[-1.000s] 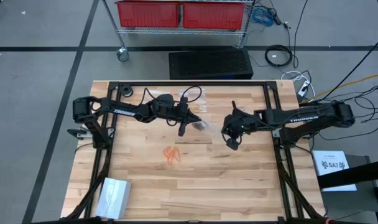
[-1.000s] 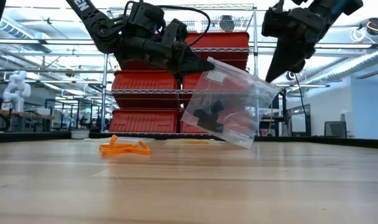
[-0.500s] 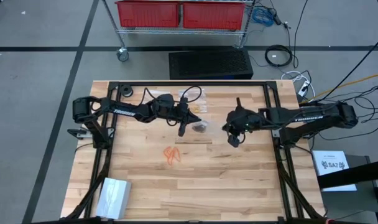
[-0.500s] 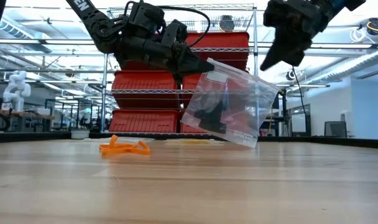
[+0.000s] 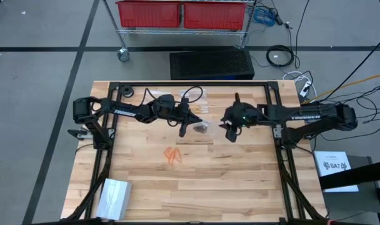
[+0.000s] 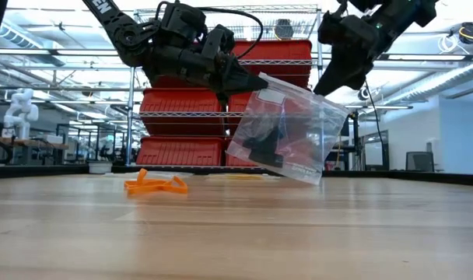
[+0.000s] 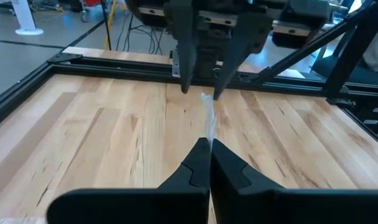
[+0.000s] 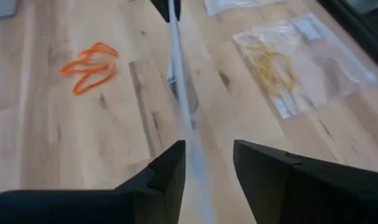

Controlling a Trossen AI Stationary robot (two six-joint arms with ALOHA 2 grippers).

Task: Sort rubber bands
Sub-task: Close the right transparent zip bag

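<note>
Left pincer (image 6: 261,80) is pinching the top edge of a clear plastic zip bag (image 6: 287,128), jaws fully closed on it, and holding it hanging in the air above the pale wooden desk (image 5: 240,175). In the left wrist view the left pincer (image 7: 209,144) is clamped flat with the bag edge (image 7: 208,115) running straight out from the tips.

Black rubber bands (image 6: 261,144) are sitting inside the hanging bag, a dark clump in its lower part. In the high view the bag (image 5: 200,127) is showing mid-desk, just off the left pincer (image 5: 184,130).

Right pincer (image 5: 230,132) is hovering just beside the bag's far side, jaws standing apart, gripping nothing. In the low view the right pincer (image 6: 327,80) is sitting just at the bag's upper corner; cannot tell if it is touching. In the right wrist view the bag's edge (image 8: 179,87) is running between the two dark fingers (image 8: 167,171), with a gap on each side.

Orange rubber bands (image 5: 172,154) are lying loose in a small cluster on the desk, nearer the front than the bag; also visible low (image 6: 155,183) and from the right wrist (image 8: 89,64).

Pale yellowish rubber bands (image 8: 273,65) are lying inside a second clear flat bag (image 8: 313,56) resting on the desk.
</note>
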